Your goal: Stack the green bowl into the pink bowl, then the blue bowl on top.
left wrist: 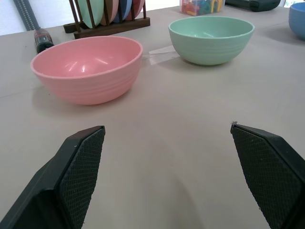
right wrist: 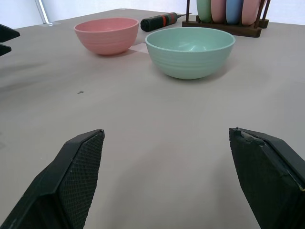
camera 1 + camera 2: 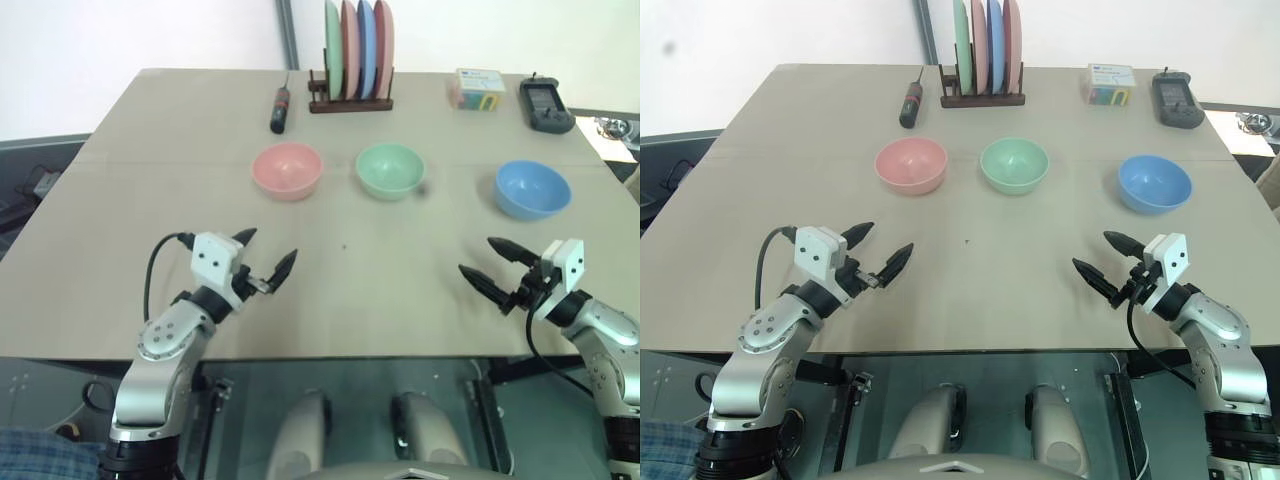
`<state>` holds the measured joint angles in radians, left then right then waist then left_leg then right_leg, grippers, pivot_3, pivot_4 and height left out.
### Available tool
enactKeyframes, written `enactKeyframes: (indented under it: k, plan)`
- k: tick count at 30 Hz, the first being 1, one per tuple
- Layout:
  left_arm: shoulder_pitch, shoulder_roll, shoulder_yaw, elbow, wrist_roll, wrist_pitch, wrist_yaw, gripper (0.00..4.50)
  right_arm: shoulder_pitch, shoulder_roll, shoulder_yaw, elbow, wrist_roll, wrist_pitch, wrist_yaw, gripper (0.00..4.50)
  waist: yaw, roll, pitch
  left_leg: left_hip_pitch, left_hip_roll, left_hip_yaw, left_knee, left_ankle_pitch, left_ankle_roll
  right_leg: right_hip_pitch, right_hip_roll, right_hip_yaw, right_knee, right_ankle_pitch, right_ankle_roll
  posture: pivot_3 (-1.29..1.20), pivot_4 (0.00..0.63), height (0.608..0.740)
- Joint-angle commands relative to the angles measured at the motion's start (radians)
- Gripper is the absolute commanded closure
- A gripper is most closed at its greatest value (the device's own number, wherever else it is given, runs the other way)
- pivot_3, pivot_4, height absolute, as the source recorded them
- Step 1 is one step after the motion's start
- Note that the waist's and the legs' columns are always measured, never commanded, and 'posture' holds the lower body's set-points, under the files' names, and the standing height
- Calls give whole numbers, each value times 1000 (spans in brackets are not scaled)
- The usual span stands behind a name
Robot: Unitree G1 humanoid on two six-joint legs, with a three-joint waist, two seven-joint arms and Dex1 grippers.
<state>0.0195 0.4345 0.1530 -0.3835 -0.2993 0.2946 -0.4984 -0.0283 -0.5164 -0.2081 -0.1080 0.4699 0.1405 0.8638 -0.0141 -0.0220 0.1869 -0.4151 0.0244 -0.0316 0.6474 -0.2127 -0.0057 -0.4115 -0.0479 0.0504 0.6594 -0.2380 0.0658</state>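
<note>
**Three bowls waiting, both claws empty**

Three bowls sit in a row across the table (image 3: pixel 120 200) in the head views: the pink bowl (image 3: pixel 287 169) on the left, the green bowl (image 3: pixel 390 170) just beside it, the blue bowl (image 3: pixel 532 189) well apart to the right. All are upright and nothing is stacked yet. Nearer the robot, the left claw (image 3: pixel 266 256) and right claw (image 3: pixel 492 263) hover spread wide, holding nothing.

In the left wrist view, the pink bowl sits ahead to the left, with the green one beyond.

In the right wrist view, the green bowl lies ahead, the pink one to its left.

The right claw looks better placed for the green bowl. It should pinch one wall at the rim, lift clear, centre over the pink bowl, then lower level so it nests without tipping.
</note>
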Motion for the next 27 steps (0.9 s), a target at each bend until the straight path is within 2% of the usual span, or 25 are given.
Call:
enactKeyframes:
  k: [1, 16, 21, 27]
  plan:
    - [-7, 6, 3, -42, -11, -24, -11, 0, -6, 2, -8, -23, 8, -22, -1, 133, 0, 0, 0, 0, 0, 0, 0, 0, 0, 0, 0, 0, 0, 0, 0, 0, 150, 740]
    - [-21, 30, 18, -8, -20, -40, -51, 0, 5, 35, 12, -49, 5, -35, -12, 133, 0, 0, 0, 0, 0, 0, 0, 0, 0, 0, 0, 0, 0, 0, 0, 0, 150, 740]
    - [-51, 43, 27, 11, -7, 24, -8, 0, 10, 67, 46, -106, 22, -49, -5, 133, 0, 0, 0, 0, 0, 0, 0, 0, 0, 0, 0, 0, 0, 0, 0, 0, 150, 740]
    - [-156, 118, -75, 41, 168, 61, 40, 0, -11, 98, 114, -246, 52, -28, -14, 133, 0, 0, 0, 0, 0, -1, 0, 0, 0, 0, 0, 0, 1, 0, 1, 0, 150, 740]
